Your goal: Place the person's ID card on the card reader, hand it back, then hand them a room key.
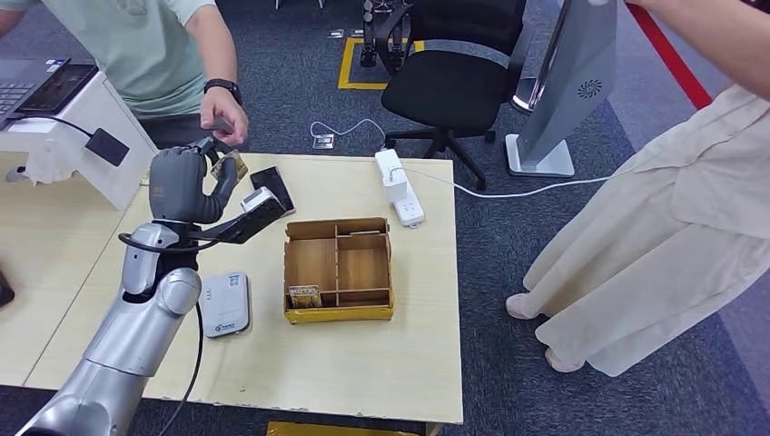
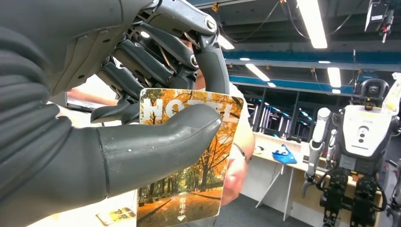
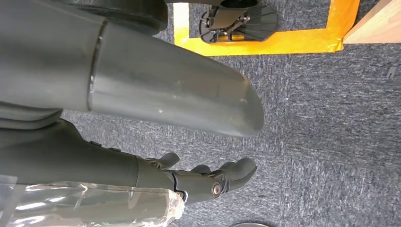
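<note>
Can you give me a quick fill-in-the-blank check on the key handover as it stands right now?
1. The left hand pinches a card printed with the word ____.
2. In the head view, a person's hand is just above the left hand; that arm wears a ____ at the wrist.
3. The wooden box on the table is divided into ____.
4. The right hand hangs over grey ____.

Missing words: HOTEL; watch; compartments; carpet
</note>
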`<state>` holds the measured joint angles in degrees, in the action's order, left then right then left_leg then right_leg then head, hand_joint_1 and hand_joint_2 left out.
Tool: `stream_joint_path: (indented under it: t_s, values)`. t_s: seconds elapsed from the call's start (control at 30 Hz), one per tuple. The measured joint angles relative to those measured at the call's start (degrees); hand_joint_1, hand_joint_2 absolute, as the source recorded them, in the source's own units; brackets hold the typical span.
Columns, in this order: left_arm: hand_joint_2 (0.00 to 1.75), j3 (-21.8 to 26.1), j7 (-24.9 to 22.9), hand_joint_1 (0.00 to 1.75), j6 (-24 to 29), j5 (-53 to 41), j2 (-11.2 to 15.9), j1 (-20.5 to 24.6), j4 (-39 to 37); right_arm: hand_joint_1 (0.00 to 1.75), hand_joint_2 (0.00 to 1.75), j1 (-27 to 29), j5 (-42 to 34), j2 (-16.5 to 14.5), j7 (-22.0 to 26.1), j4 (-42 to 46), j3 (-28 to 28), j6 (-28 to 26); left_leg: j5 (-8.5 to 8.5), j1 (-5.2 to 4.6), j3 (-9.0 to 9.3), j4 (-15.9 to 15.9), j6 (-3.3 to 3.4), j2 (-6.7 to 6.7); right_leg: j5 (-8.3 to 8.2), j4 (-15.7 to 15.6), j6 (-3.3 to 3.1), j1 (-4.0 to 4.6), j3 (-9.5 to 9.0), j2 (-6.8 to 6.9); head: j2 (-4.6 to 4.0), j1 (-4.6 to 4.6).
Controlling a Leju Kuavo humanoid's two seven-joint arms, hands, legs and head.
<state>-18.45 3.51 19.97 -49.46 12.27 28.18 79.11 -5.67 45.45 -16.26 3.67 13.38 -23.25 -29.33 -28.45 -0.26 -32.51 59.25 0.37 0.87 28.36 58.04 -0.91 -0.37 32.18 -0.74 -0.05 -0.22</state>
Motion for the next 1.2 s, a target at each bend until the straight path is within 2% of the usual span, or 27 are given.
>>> stream_joint_path:
  t_s: [0.4,0.63,0.9,1.2]
  values:
    - [1.75,0.2,-1.1,1.75,1.8,0.6,-1.9,3.6,-4.3,0.00,0.00,0.0,0.0,0.0,-0.5,0.0,0.3,0.4,0.00,0.00,0.00,0.0,0.00,-0.01,0.00,0.0,0.00,0.00,0.00,-0.01,0.01,-0.01]
    - [1.75,0.4,-3.2,1.75,5.6,-1.7,-4.1,5.8,-7.8,0.00,0.00,-0.2,-0.1,0.0,-1.4,0.0,0.5,0.7,0.00,0.00,-0.01,0.0,0.00,-0.01,0.00,0.0,0.00,0.00,0.00,-0.01,0.01,0.00]
    - [1.75,2.3,-3.9,1.75,12.9,-4.6,-6.8,6.7,-10.5,0.00,0.00,-0.4,-0.2,0.0,-1.9,0.0,0.6,0.7,0.00,0.00,-0.01,0.0,0.00,0.00,0.00,0.0,0.00,0.00,0.00,0.00,0.00,-0.01]
    - [1.75,4.2,-3.9,1.75,15.6,-5.8,-9.0,7.3,-12.2,0.00,0.00,-0.6,-0.2,0.0,-2.9,0.0,0.8,0.9,0.00,0.00,0.00,0.0,0.00,0.00,-0.01,0.0,0.00,0.00,0.00,0.00,0.00,0.00]
